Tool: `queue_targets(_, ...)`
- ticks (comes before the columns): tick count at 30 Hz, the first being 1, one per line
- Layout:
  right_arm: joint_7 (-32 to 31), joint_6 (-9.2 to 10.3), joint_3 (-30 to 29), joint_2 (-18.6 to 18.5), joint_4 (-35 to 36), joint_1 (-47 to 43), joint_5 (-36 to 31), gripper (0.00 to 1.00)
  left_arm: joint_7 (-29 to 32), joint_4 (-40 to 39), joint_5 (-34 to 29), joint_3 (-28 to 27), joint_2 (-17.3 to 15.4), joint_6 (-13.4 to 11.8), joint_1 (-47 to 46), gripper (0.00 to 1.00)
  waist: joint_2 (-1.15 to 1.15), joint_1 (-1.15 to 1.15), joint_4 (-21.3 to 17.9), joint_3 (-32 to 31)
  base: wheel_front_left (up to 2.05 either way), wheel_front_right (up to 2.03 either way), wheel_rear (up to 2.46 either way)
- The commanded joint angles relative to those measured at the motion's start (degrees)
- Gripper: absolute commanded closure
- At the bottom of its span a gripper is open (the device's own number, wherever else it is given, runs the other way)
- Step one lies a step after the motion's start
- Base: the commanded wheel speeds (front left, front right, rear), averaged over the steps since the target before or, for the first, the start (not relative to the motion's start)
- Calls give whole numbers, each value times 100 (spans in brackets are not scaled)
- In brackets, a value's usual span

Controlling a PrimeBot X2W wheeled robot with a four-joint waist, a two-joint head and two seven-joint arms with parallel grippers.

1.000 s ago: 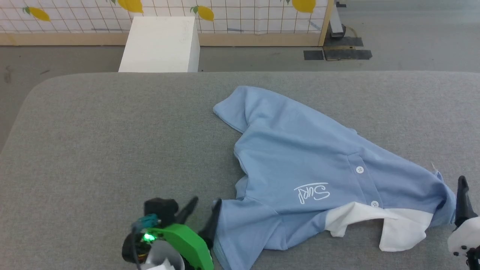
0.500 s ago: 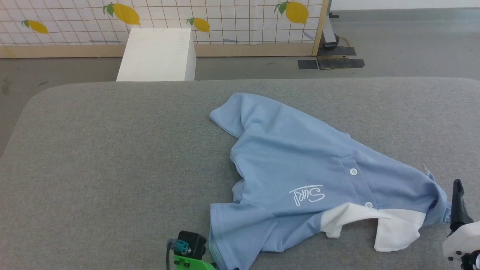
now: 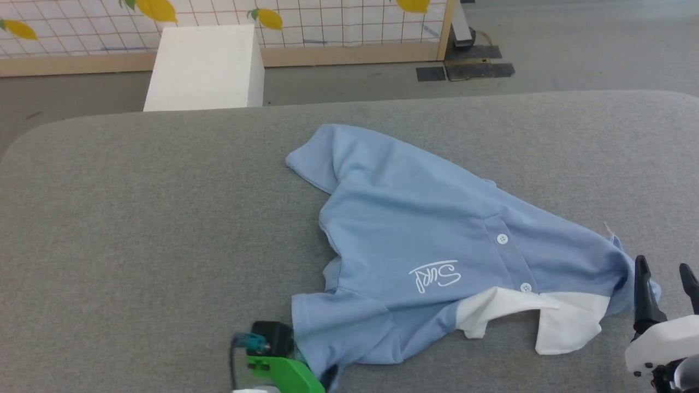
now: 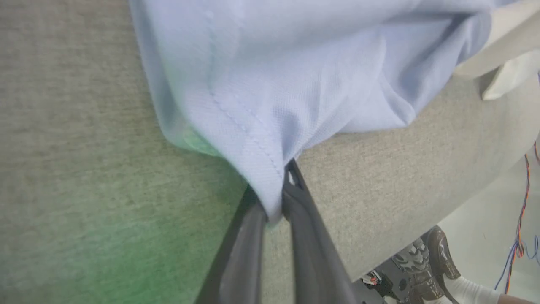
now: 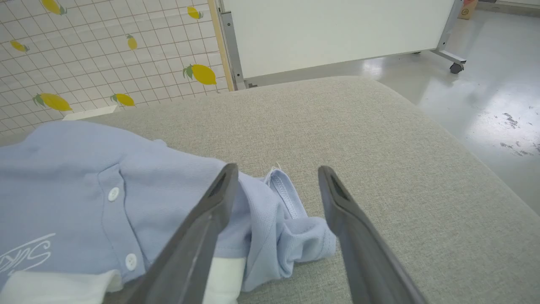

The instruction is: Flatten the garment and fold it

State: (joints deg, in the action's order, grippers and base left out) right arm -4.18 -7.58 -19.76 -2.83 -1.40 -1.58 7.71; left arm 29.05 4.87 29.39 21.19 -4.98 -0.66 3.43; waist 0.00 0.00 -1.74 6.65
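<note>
Light blue knit cloth covers the middle and right of the head view: the garment (image 3: 415,240) lies front-up but crumpled on the grey fabric surface (image 3: 136,218), with its bottom hem reaching toward the upper middle of the frame and its white collar (image 3: 568,322) folded out toward the lower right. The white cursive logo (image 3: 434,275) reads upside down from here, and two white buttons (image 3: 502,238) sit on the placket just to its right. At the bottom of the frame, left of centre, the left end effector (image 4: 273,202) is pinched tight on the hem of the near sleeve (its wrist view shows the stitched edge drawn to a point between the two dark fingers, with a green glow on the surface beside it). At the lower right edge the right end effector (image 5: 278,171) stands with its fingers spread apart, one over the shirt body and the other over bare surface, the bunched end of the far sleeve lying between them; whether either finger touches the cloth I cannot tell. Beyond the surface, at the upper left, a white box (image 3: 205,68) stands on the floor before a lemon-printed grid panel (image 3: 327,16).
</note>
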Motion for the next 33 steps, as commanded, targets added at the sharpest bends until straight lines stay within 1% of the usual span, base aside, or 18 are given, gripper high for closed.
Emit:
queue_targets(1,19,9,18,-5,26,-63,53,0,-192,47,74,-198,0,-118,-58,100,0,0,-13,24,0,0,0)
queue_targets(6,-154,9,-33,-5,97,-120,60,0,-961,-183,127,-1066,-263,-463,-36,100,0,0,46,23,0,0,0)
queue_targets(9,-473,9,-92,-5,100,-167,99,0,-1344,-313,123,-1546,-449,-659,13,100,0,0,102,9,0,0,0)
queue_targets(12,-876,9,-118,-5,46,-218,151,0,-1574,-349,146,-1860,-583,-760,74,100,0,0,145,5,0,0,0)
queue_targets(15,-1377,9,-94,-5,-120,-258,162,0,-1701,-328,166,-1994,-625,-802,114,100,0,0,180,9,0,0,0)
queue_targets(18,-1993,9,110,-5,-377,-277,346,0,-1757,-286,189,-2015,-612,-811,125,100,0,0,211,41,0,0,0)
queue_targets(22,-2674,9,355,-5,-658,-267,516,0,-1767,-260,213,-1952,-551,-802,105,100,0,0,256,101,0,0,0)
queue_targets(27,-3447,9,555,-5,-809,-275,565,0,-1758,-221,229,-1880,-520,-779,64,100,0,0,286,169,0,0,0)
queue_targets(28,-3633,9,615,-5,-817,-294,566,20,-1753,-208,231,-1865,-521,-771,54,100,0,0,293,179,0,0,0)
queue_targets(29,-3767,9,660,-5,-802,-310,550,56,-1744,-195,231,-1851,-525,-762,47,100,0,0,299,184,0,0,0)
queue_targets(30,-3901,9,705,-5,-762,-327,527,85,-1738,-181,236,-1839,-528,-753,38,100,0,0,305,189,0,0,0)
queue_targets(31,-3984,9,718,-5,-718,-339,497,100,-1737,-171,241,-1834,-530,-747,32,100,0,0,307,190,0,0,0)
queue_targets(33,-4181,9,743,-5,-602,-370,428,100,-1722,-142,251,-1816,-543,-727,28,100,0,0,305,184,0,0,0)
